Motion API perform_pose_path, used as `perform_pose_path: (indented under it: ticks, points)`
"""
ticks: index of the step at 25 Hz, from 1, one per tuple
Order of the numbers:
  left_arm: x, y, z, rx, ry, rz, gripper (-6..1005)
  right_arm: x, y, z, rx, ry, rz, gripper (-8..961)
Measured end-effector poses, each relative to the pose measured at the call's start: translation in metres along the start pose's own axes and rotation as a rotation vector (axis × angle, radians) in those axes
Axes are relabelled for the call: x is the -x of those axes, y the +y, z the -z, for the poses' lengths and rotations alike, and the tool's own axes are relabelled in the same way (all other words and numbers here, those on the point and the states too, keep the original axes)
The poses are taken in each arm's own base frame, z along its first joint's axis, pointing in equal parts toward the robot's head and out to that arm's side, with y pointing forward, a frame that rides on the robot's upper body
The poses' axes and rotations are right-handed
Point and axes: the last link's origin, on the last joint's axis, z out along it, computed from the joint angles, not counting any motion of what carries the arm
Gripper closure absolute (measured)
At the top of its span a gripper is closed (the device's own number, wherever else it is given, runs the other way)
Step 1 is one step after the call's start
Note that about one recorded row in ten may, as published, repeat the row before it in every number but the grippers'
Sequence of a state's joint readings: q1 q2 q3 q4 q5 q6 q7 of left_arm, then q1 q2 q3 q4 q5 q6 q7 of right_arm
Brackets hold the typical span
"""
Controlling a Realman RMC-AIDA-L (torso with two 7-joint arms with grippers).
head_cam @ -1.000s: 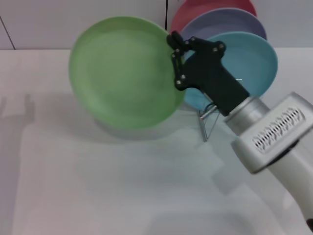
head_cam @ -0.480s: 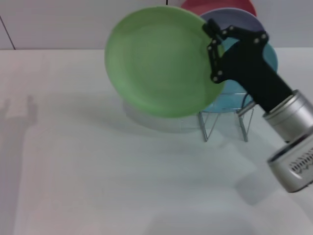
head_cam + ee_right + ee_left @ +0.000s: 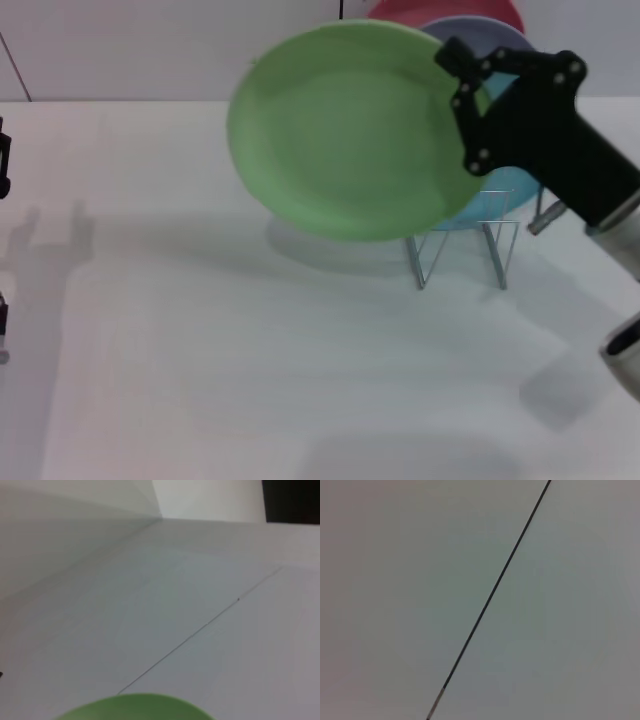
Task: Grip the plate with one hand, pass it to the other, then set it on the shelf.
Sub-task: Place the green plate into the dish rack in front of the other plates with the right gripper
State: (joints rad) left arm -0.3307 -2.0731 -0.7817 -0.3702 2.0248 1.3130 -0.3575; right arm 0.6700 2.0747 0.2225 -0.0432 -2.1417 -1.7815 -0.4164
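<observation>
Overhead, one white table (image 3: pixel 250 380) fills the head view, a pale wall (image 3: pixel 150 50) behind it. Four plates show: the green plate (image 3: pixel 345 130) held tilted in the air at about 12 o'clock, then turquoise (image 3: pixel 505 195), lavender (image 3: pixel 480 30) and red (image 3: pixel 440 10) ones standing in one wire rack (image 3: pixel 460 250) toward 2 o'clock. The right gripper (image 3: pixel 462 90) is clamped on the green plate's edge. The left gripper (image 3: pixel 3 170) sits at 9 o'clock; its fingers cannot be told.

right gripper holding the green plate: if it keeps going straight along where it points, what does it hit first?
The right gripper points up and left toward the back wall, clamped on the green plate. Probably nothing on the table lies ahead; the wall looks like the first thing. The rack and its blue plate sit beside or behind it; depth unclear.
</observation>
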Motion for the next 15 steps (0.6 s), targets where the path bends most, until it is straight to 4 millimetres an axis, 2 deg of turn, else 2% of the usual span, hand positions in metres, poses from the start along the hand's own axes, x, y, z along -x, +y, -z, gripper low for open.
perform_pose_path:
  ticks: [4, 11, 15]
  points:
    - [0.003, 0.006, 0.002, 0.011, -0.010, 0.024, 377, -0.003, -0.015, 0.009, 0.010, -0.009, 0.077, 938]
    - [0.008, 0.015, 0.003, 0.040, -0.034, 0.037, 377, -0.010, -0.042, 0.013, 0.041, -0.027, 0.195, 939]
    - [0.010, 0.020, 0.003, 0.048, -0.036, 0.049, 377, -0.013, -0.050, 0.013, 0.054, -0.028, 0.252, 939]
